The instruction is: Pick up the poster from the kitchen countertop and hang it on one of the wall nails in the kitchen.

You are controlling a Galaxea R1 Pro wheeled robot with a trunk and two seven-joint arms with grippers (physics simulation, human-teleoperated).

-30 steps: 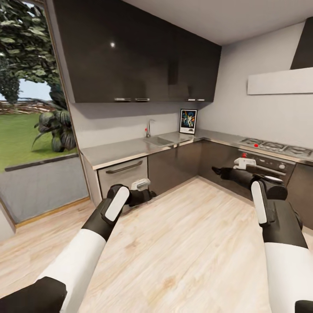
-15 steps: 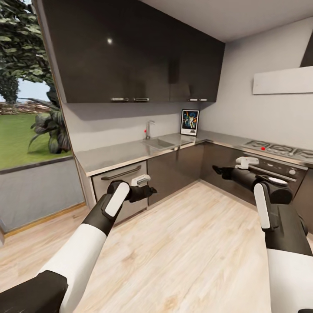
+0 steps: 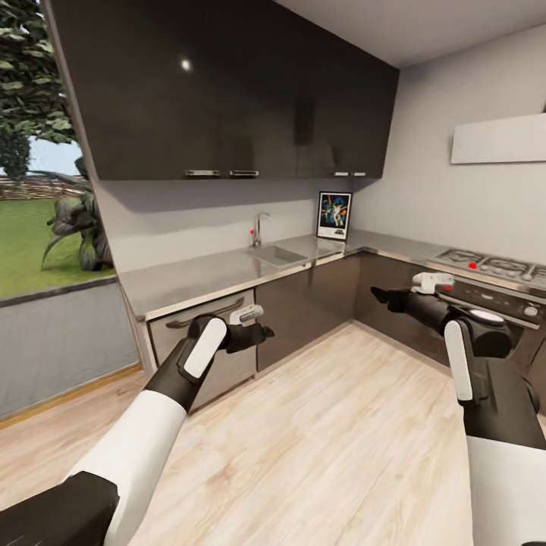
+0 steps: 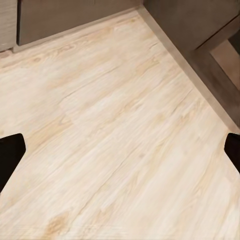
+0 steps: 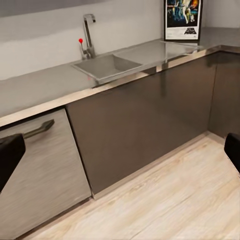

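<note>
Well ahead of both wide-spread, empty grippers, left gripper [image 3: 262, 331] and right gripper [image 3: 377, 294], the poster [image 3: 334, 215] stands on the kitchen countertop [image 3: 220, 267], its logo unreadable.

The poster [image 5: 183, 20] is seen upright on the steel tabletop [image 5: 45, 90], against the wall, well beyond the sink [image 5: 106, 66] and its tap [image 5: 88, 35]. Two dark fingertips [image 5: 9, 155] of the right claw [image 5: 120, 152] are spread wide apart.
</note>
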